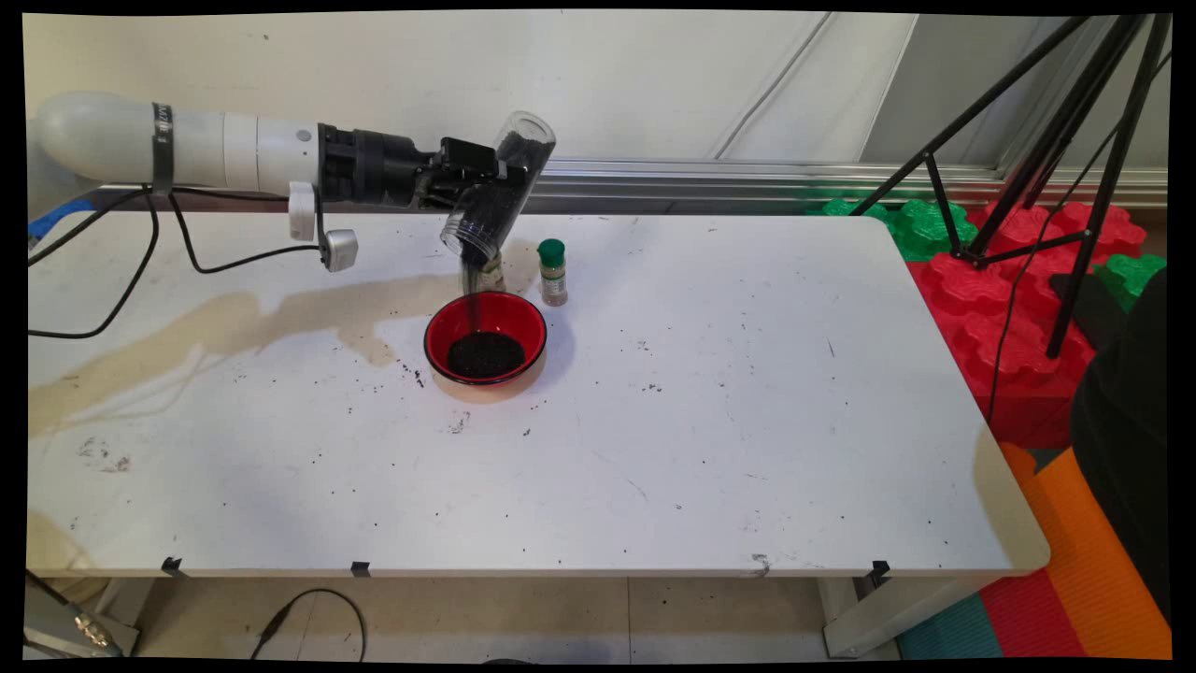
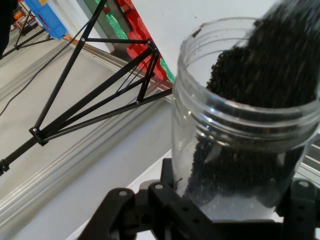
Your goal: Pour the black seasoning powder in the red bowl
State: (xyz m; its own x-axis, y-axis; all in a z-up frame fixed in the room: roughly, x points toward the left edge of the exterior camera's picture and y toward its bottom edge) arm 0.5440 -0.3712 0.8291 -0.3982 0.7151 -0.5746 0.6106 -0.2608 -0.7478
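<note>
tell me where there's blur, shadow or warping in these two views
Main view: the arm's soft shadow lies on the white table left of the red bowl; the falling dark grains smear into a streak; straight edges bow slightly toward the frame's rim. Hand view: the grains at the clear jar mouth are motion-blurred at top right, while the pincer linkage and black tripod stay sharp.

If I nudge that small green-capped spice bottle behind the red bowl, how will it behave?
The small green-capped spice bottle stands tall and narrow, so it would probably tip rather than slide. It looks light, and being round it may roll once down, perhaps toward the red bowl close beside it.
</note>
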